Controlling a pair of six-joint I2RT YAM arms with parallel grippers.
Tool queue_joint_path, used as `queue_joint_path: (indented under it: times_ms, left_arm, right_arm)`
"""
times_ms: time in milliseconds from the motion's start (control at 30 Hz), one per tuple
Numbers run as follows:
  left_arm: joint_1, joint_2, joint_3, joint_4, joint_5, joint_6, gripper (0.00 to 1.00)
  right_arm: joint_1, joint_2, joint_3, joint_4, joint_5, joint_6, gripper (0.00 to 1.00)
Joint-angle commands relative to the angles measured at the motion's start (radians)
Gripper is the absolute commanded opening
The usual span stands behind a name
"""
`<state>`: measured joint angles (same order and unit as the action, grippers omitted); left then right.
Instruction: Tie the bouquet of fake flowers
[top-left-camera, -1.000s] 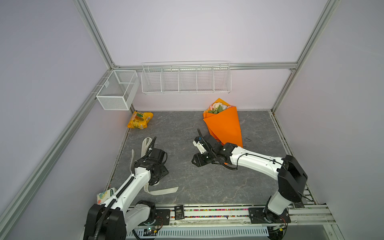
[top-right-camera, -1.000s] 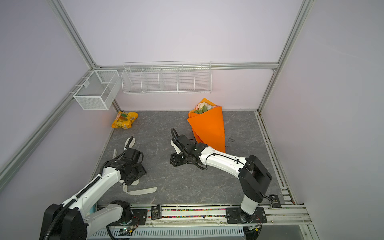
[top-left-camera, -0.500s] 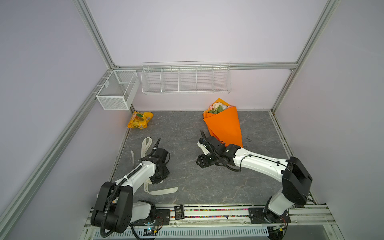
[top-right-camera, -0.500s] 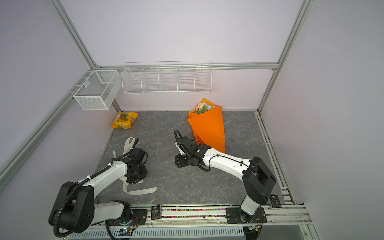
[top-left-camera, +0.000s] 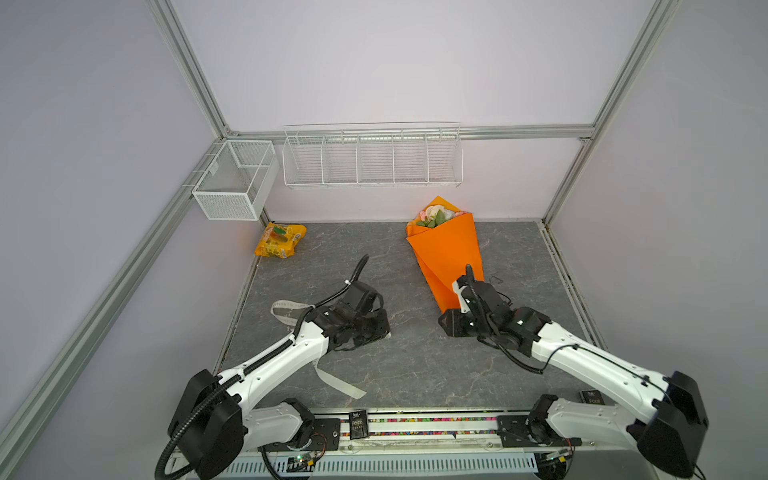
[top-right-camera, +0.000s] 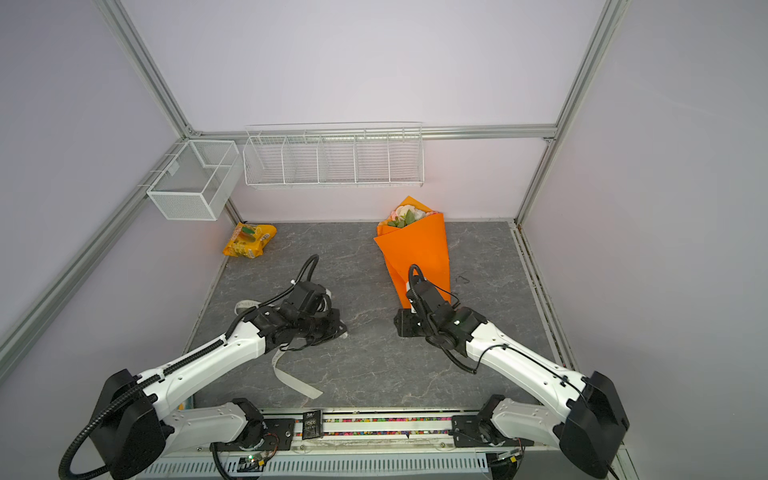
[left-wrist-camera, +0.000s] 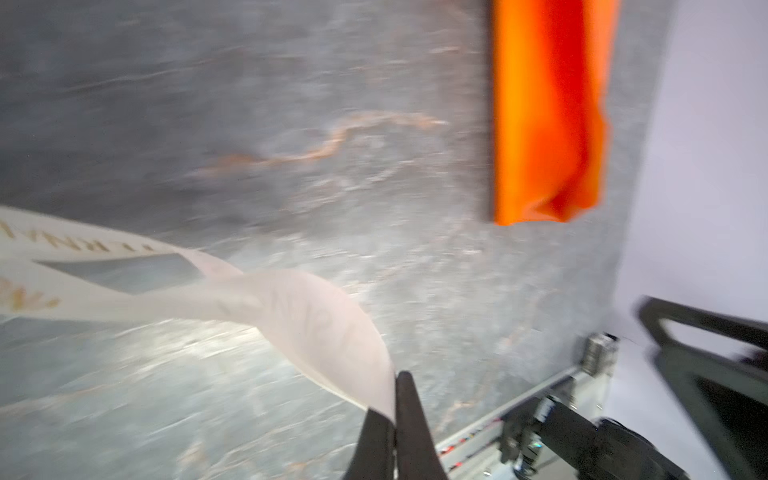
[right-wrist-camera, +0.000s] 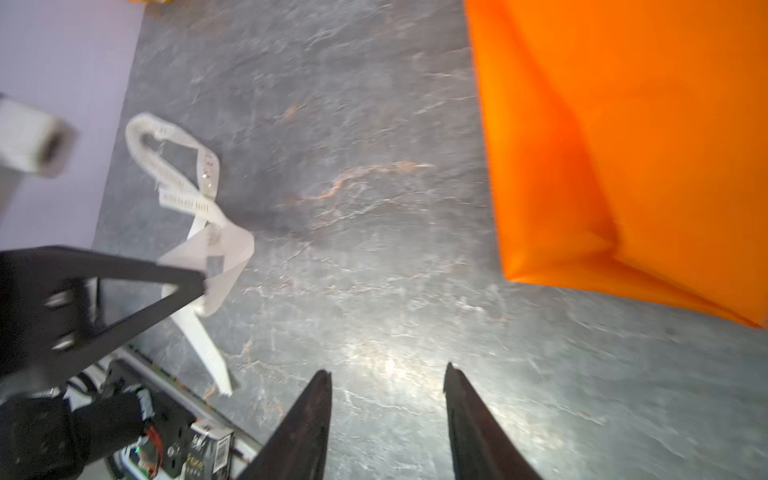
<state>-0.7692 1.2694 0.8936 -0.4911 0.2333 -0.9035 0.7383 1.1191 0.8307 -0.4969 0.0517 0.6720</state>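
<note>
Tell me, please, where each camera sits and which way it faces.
Top views: high over the front rail, facing down and toward the back wall; the left arm, right arm, bouquet and ribbon show in both top views.
Left wrist: on the left arm, facing along the left gripper, shut on the ribbon, toward the bouquet's orange wrap.
Right wrist: on the right arm, facing down past the open right gripper onto the table.
Shared: both wrist views show the ribbon and the orange wrap.
</note>
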Motion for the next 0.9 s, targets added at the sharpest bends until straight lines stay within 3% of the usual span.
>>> queue_joint_path:
  times_ms: [0, 200, 333, 400, 467, 500, 533, 567, 633, 667, 733, 800, 867]
  left_arm:
    - [-0.086, 0.108, 0.108, 0.151, 0.016, -0.098, 0.0]
    - [-0.198, 0.278, 0.278, 0.227, 0.138, -0.062, 0.0]
    - [-0.222, 0.329, 0.333, 0.19, 0.095, -0.065, 0.0]
    - [-0.225, 0.36, 0.366, 0.134, 0.101, -0.021, 0.01]
    - [-0.226, 0.393, 0.356, 0.198, 0.197, -0.026, 0.22]
    - [-0.226, 0.424, 0.371, 0.223, 0.317, -0.002, 0.3]
    - [-0.227, 0.454, 0.42, 0.15, 0.376, 0.054, 0.33]
    - [-0.238, 0.453, 0.454, 0.031, 0.298, 0.104, 0.37]
    - [-0.257, 0.393, 0.452, -0.144, 0.071, 0.163, 0.57]
    - [-0.248, 0.362, 0.424, -0.168, 0.048, 0.163, 0.64]
    - [-0.208, 0.278, 0.339, -0.182, -0.002, 0.139, 0.67]
    - [-0.157, 0.142, 0.216, -0.143, -0.056, 0.073, 0.75]
    - [-0.101, 0.017, 0.1, -0.047, -0.021, 0.087, 0.78]
  right_arm:
    - [-0.066, -0.108, -0.065, -0.072, -0.008, 0.048, 0.48]
    - [-0.125, -0.296, -0.067, -0.252, 0.113, 0.016, 0.47]
    - [-0.153, -0.397, -0.066, -0.236, 0.032, -0.058, 0.45]
    - [-0.153, -0.414, -0.059, -0.26, 0.045, -0.05, 0.47]
    - [-0.152, -0.423, -0.06, -0.287, 0.086, -0.042, 0.47]
    - [-0.152, -0.424, -0.064, -0.292, 0.097, -0.045, 0.47]
    - [-0.153, -0.42, -0.069, -0.29, 0.089, -0.061, 0.47]
    - [-0.153, -0.41, -0.066, -0.289, 0.074, -0.072, 0.47]
    - [-0.152, -0.379, -0.056, -0.299, 0.041, -0.072, 0.46]
    - [-0.152, -0.364, -0.056, -0.298, 0.028, -0.067, 0.46]
    - [-0.153, -0.331, -0.057, -0.27, -0.033, -0.064, 0.46]
    - [-0.148, -0.291, -0.067, -0.197, -0.127, -0.045, 0.42]
    - [-0.105, -0.262, -0.08, -0.13, -0.141, -0.008, 0.42]
